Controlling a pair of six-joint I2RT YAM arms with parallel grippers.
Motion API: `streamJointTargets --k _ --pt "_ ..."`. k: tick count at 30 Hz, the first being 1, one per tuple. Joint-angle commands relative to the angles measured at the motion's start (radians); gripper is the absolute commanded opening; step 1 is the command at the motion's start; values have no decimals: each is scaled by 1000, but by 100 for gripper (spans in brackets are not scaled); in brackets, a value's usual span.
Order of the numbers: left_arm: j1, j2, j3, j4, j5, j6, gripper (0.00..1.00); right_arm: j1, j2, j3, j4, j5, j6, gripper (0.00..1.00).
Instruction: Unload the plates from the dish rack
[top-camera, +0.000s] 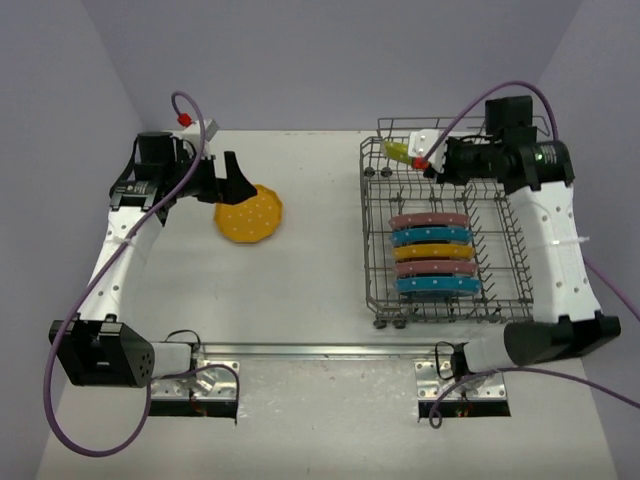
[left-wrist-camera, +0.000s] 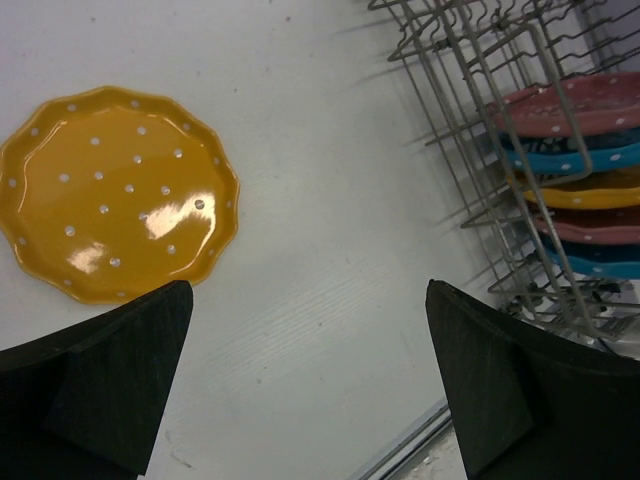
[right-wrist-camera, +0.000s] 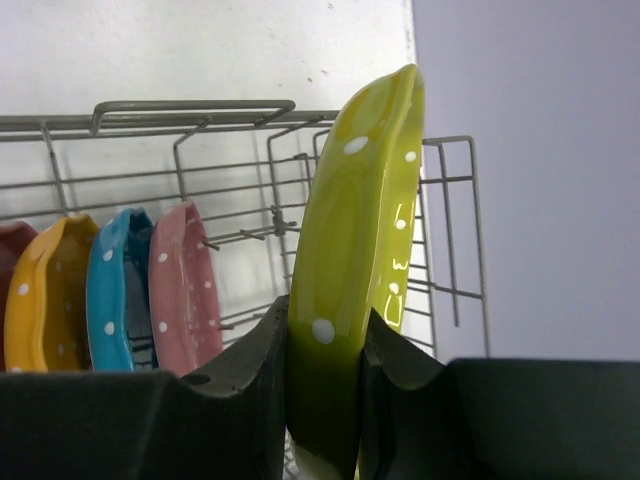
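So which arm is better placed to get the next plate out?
Right. The right claw grips the lime green plate at the far end of the dish rack; the left claw hangs open over the table beside the orange plate.

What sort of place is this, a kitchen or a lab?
Probably a robot lab test cell, not a kitchen: a bare white table boxed in by plain walls, two arms bolted at its near edge, and a wire dish rack of dotted plates as props.
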Motion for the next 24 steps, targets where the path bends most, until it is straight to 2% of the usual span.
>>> streamJointTargets --k 1,4,7,8,10,16,20,24 --pt "-9 -21 146 -17 96 -78 100 160 -229 -280 518 114 -60 0" --pt "2 -12 205 -71 190 -91 100 325 -317 -478 790 235 -174 0" --pt "43 -8 210 -84 282 -112 100 448 -324 -572 988 350 -243 0" --pt "44 -5 210 -84 313 -113 100 451 -323 -574 993 374 -264 0" --pt "82 2 207 -88 377 -116 96 527 -314 -626 1117 416 -328 0" --pt "100 37 211 -144 387 -48 84 702 -294 -799 1458 444 -531 0" --pt "101 52 204 -158 378 -13 80 773 -268 -878 1584 430 -624 0" --pt "100 57 192 -164 378 1 77 832 -254 -904 1569 439 -633 0"
